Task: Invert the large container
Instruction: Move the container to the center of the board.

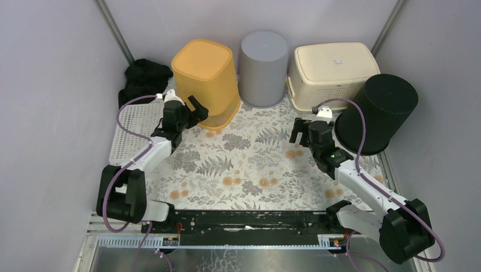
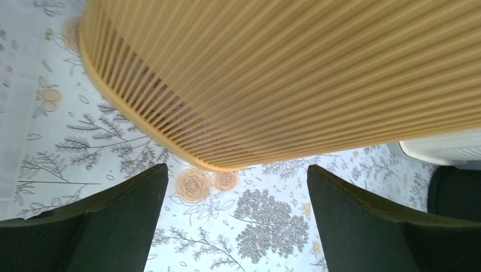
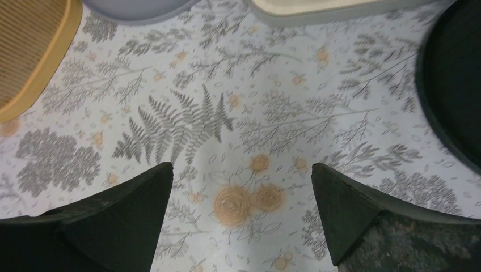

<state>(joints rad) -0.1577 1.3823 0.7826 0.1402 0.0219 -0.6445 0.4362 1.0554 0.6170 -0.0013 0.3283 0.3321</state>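
Note:
A big orange ribbed container [image 1: 204,79] stands at the back left of the floral mat with its closed end up. In the left wrist view its slatted wall [image 2: 283,73] fills the top of the frame. My left gripper [image 1: 184,102] hovers open just in front of its lower edge, and nothing but mat shows between its jaws [image 2: 237,170]. My right gripper [image 1: 303,129] is open over the mat at the right, also empty [image 3: 241,167]. A corner of the orange container [image 3: 28,51] shows at the far left of the right wrist view.
A grey cylinder [image 1: 262,68] and a cream basket [image 1: 332,73] stand bottom-up along the back wall. A black cylinder [image 1: 377,113] stands upright at the right, close to my right arm. A white perforated panel [image 1: 133,130] and a black cloth [image 1: 144,76] lie at the left.

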